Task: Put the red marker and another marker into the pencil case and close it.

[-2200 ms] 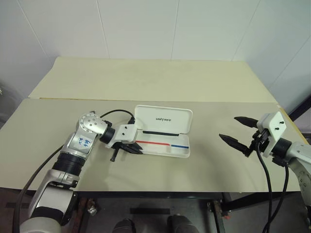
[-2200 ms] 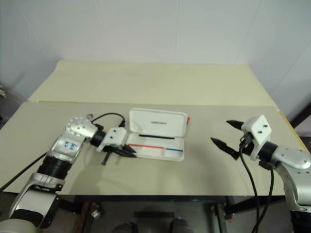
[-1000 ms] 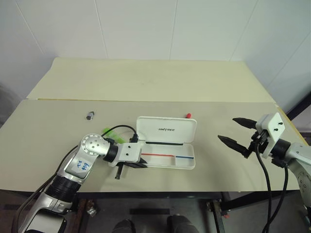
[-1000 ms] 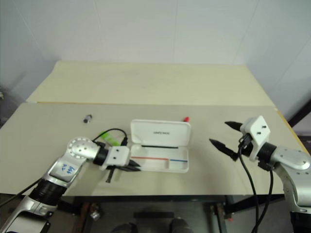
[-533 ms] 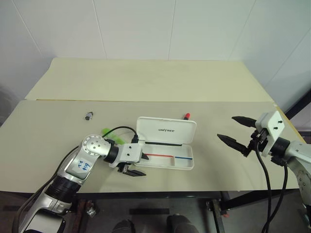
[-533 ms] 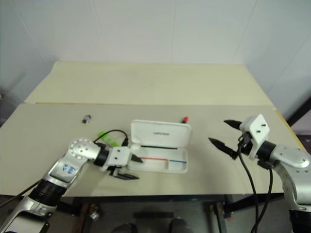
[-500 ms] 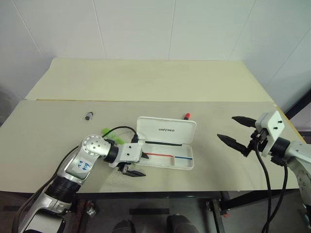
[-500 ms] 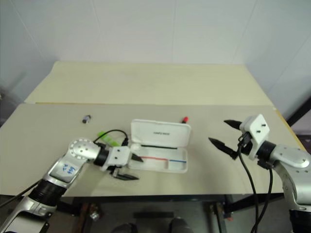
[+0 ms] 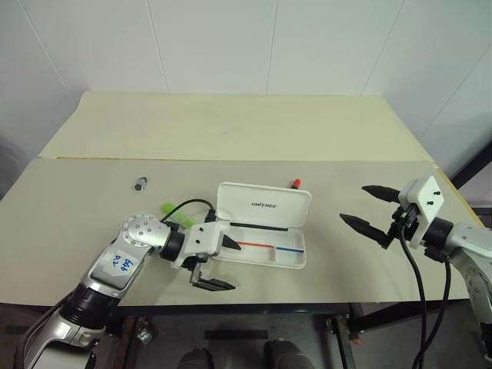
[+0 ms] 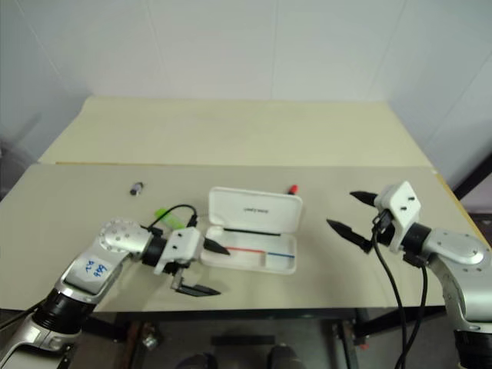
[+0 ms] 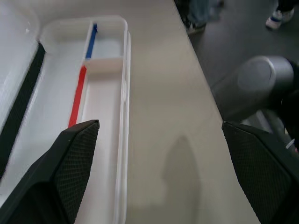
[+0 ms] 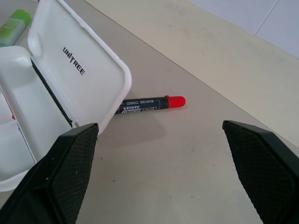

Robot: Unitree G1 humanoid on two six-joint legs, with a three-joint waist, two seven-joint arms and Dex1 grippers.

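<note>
— On the tabletop (image 9: 77, 200), where does the pencil case (image 9: 263, 225) lie?
— Near the front edge, roughly at the middle; its lid stands open, tilted back, with dark lettering on the inside face; the tray shows a red stripe, a blue stripe and a black strip along the hinge; I can make out no marker in the tray

— And the red marker (image 12: 150, 104)?
— Just behind the raised lid, lying flat on the tabletop; from the head camera just its red end peeks out past the lid's top edge; the right wrist camera shows a black barrel with white print and a red cap, close beside the lid's corner; whether it touches the lid I cannot tell

— The other marker (image 9: 171, 210)?
— Pale lime-green, lying on the tabletop to the left of the case, partly hidden by the left arm's black cable

— What of the left gripper (image 9: 218, 264)?
— Its jaws stand wide apart and hold nothing; it sits at the case's left end, one finger over the tray's near corner, the other out toward the front edge of the tabletop

— And the right gripper (image 9: 367, 207)?
— Well to the right of the case, above the tabletop, jaws spread wide and empty, pointing toward the case

— Anything else?
— A small dark cap-like piece (image 9: 140, 183) lies apart on the left, farther back than the green marker; what it is I cannot tell
</note>
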